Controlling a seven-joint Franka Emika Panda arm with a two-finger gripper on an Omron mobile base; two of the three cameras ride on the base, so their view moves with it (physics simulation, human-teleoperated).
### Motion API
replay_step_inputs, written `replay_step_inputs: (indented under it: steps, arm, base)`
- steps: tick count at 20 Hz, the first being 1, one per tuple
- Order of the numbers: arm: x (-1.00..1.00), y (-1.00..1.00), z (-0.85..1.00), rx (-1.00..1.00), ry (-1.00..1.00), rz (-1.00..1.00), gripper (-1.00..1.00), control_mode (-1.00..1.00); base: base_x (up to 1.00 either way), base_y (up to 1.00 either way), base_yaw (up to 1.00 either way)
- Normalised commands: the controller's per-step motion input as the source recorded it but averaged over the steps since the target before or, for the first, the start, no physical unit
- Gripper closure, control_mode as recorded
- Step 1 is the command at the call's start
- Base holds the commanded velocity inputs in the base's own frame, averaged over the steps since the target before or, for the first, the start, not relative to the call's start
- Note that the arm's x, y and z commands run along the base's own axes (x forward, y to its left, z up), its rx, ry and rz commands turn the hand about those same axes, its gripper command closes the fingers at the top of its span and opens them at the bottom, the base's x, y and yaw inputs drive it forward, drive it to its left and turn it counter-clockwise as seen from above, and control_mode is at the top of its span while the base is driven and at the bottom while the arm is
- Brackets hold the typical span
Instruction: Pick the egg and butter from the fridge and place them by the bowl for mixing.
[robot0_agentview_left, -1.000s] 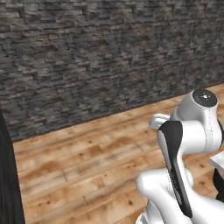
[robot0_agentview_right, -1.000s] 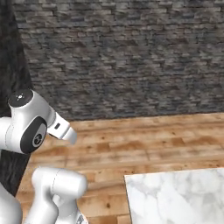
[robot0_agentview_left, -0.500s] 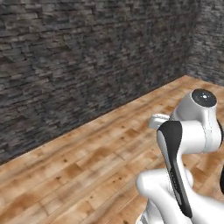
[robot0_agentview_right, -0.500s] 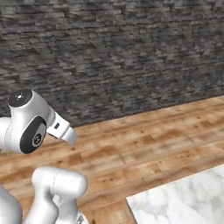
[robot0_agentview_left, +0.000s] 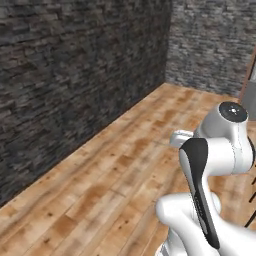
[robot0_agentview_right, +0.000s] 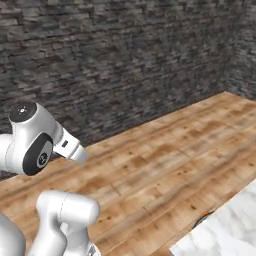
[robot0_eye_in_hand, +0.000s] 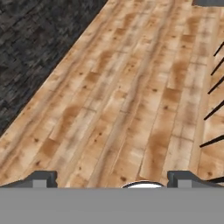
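While the arm (robot0_agentview_left: 215, 165) stands folded over its base, the gripper (robot0_eye_in_hand: 111, 181) points down at the bare wooden floor (robot0_eye_in_hand: 131, 87), its two fingertips (robot0_eye_in_hand: 41, 179) set wide apart with nothing between them. A dark stone wall (robot0_agentview_right: 115, 60) runs alongside, and a marble counter corner (robot0_agentview_right: 225, 225) shows nearby. I cannot see the egg, fridge or bowl from here.
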Motion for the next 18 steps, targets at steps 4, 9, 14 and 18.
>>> replay_step_inputs:
  steps: [4, 9, 14, 18]
  arm:
    - [0.0, 0.0, 0.0, 0.0, 0.0, 0.0, -1.0, 1.0]
    - [0.0, 0.0, 0.0, 0.0, 0.0, 0.0, -1.0, 1.0]
    - [0.0, 0.0, 0.0, 0.0, 0.0, 0.0, -1.0, 1.0]
    - [0.0, 0.0, 0.0, 0.0, 0.0, 0.0, -1.0, 1.0]
  base:
    - [0.52, 0.37, -0.5]
    - [0.56, 0.38, -0.48]
    - [0.62, 0.36, -0.37]
    - [0.75, 0.28, -0.17]
